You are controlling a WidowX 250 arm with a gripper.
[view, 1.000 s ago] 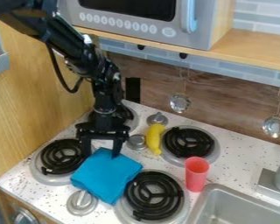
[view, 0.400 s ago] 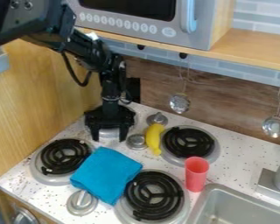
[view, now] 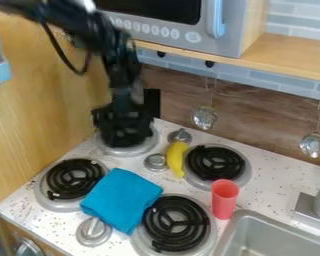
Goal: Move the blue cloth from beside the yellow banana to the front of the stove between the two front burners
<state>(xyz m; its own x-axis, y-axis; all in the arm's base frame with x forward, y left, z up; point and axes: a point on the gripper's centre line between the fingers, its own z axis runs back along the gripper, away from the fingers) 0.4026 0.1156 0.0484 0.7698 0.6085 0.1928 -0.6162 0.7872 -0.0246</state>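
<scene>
The black gripper (view: 124,134) hangs over the back left burner, its fingers blurred against the dark coil. It stands behind a folded blue cloth (view: 120,200), apart from it. The cloth lies on the stove top between the front left burner and the front right burner. To the right of the gripper, a yellow banana (view: 176,159) lies between a metal knob and the back right burner. A pinkish-red cup (view: 224,199) stands upright between the right-hand burners and the sink.
Four coil burners surround the cloth, one being the front right burner (view: 177,223). A sink (view: 277,239) lies at the lower right. Above the counter are a wooden shelf (view: 296,54) and a microwave (view: 168,25). Metal strainers hang at the back wall.
The gripper has risen and moved back from the cloth to the back left burner. The cloth's back edge lies slightly differently. The banana and cup are unmoved.
</scene>
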